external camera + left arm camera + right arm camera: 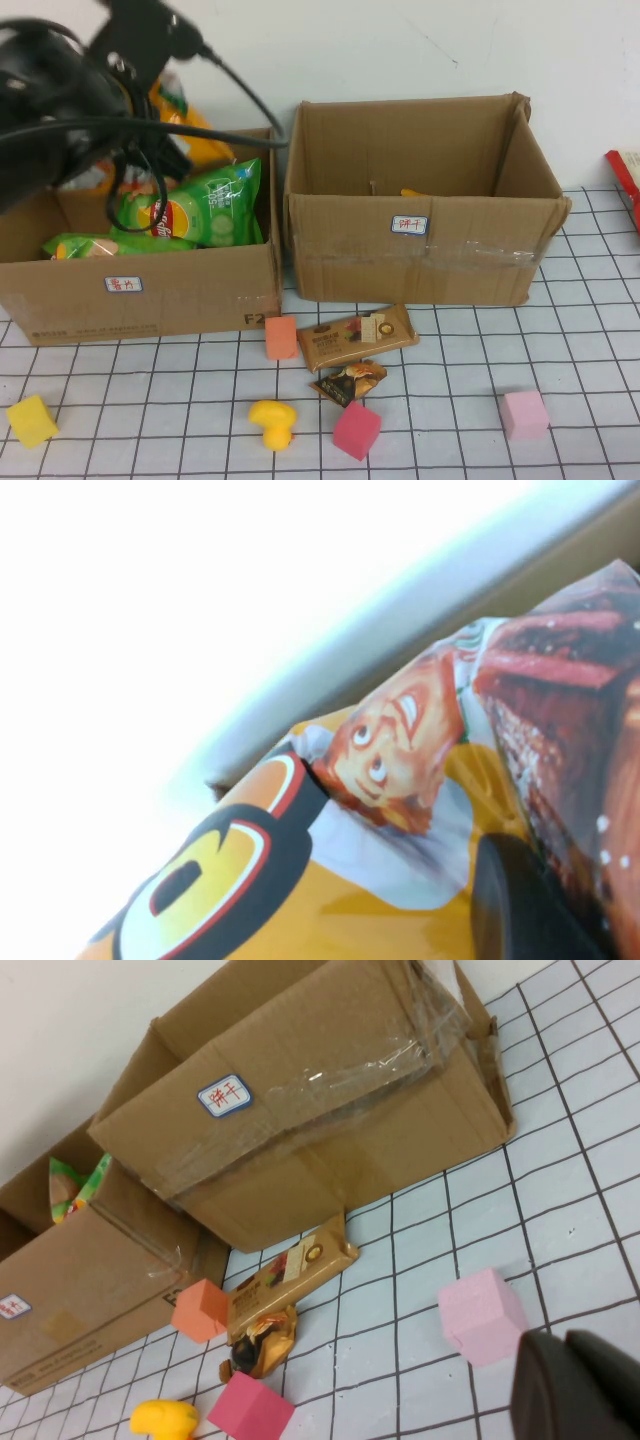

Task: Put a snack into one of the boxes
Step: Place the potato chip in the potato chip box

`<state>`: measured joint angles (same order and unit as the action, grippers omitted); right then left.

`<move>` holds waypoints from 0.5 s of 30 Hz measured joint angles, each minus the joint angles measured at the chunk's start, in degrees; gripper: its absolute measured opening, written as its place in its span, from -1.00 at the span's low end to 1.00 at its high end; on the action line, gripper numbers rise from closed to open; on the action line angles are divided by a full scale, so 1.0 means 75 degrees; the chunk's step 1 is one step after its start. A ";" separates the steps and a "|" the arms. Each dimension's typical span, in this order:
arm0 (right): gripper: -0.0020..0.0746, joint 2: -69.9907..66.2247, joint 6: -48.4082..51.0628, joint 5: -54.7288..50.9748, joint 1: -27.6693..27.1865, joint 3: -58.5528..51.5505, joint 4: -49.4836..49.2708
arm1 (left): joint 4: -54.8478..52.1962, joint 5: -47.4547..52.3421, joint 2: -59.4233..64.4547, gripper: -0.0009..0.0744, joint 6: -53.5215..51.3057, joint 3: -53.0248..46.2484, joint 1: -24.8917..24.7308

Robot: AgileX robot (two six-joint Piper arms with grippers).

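Observation:
The wider, lower box (150, 295) stands at the left and holds green chip bags (205, 205). The taller taped box (420, 255) stands to its right, with something yellow on its floor. My left gripper (160, 100) hangs over the back of the wider box, shut on a yellow-orange snack bag (195, 135). That bag (330, 880) fills the left wrist view, with one dark finger (520, 900) pressed on it. My right gripper (563, 1345) is shut and empty, low over the table near a pink block (482, 1315); it is out of the high view.
A brown snack bar (357, 338) and a small dark packet (350, 381) lie in front of the boxes. Around them are an orange block (281, 338), yellow duck (272, 423), magenta block (357, 430), pink block (525, 414) and yellow block (32, 420). A red item (628, 180) is at the right edge.

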<state>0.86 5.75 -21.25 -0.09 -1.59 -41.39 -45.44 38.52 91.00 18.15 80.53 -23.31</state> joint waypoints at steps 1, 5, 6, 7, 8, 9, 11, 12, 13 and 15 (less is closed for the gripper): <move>-0.95 0.0000 0.0000 0.0000 0.0000 0.0000 0.0000 | 0.0000 -0.0049 0.0195 -0.70 0.0001 0.0034 0.0092; -0.95 0.0000 0.0000 0.0000 0.0000 0.0000 0.0000 | -0.0002 -0.0342 0.0982 -0.70 0.0018 0.0111 0.0326; -0.95 0.0000 0.0015 -0.0011 0.0000 0.0000 0.0000 | -0.0002 -0.0454 0.1146 -0.69 0.0018 0.0114 0.0329; -0.95 0.0000 0.0015 -0.0011 0.0000 0.0000 0.0000 | -0.0002 -0.0555 0.1295 -0.64 0.0018 0.0114 0.0329; -0.95 0.0000 0.0015 -0.0011 0.0000 0.0000 0.0000 | -0.0002 -0.0688 0.1430 -0.57 0.0018 0.0114 0.0329; -0.95 0.0000 0.0029 -0.0011 0.0000 0.0000 0.0000 | -0.0002 -0.0834 0.1555 -0.45 0.0018 0.0117 0.0329; -0.95 0.0000 0.0039 -0.0011 0.0000 0.0000 0.0000 | -0.0002 -0.1053 0.1754 -0.17 0.0018 0.0150 0.0329; -0.95 0.0000 0.0039 -0.0011 0.0000 0.0000 0.0000 | -0.0025 -0.1094 0.1850 0.00 0.0032 0.0166 0.0329; -0.95 0.0000 0.0039 -0.0011 0.0000 0.0000 0.0000 | -0.0056 -0.1092 0.1921 0.13 0.0034 0.0166 0.0329; -0.95 0.0000 0.0059 -0.0011 0.0000 0.0000 0.0000 | -0.0131 -0.0926 0.2010 0.37 0.0190 0.0166 0.0329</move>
<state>0.86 6.19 -21.33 -0.09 -1.59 -41.39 -46.42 31.57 106.08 19.57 81.77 -20.84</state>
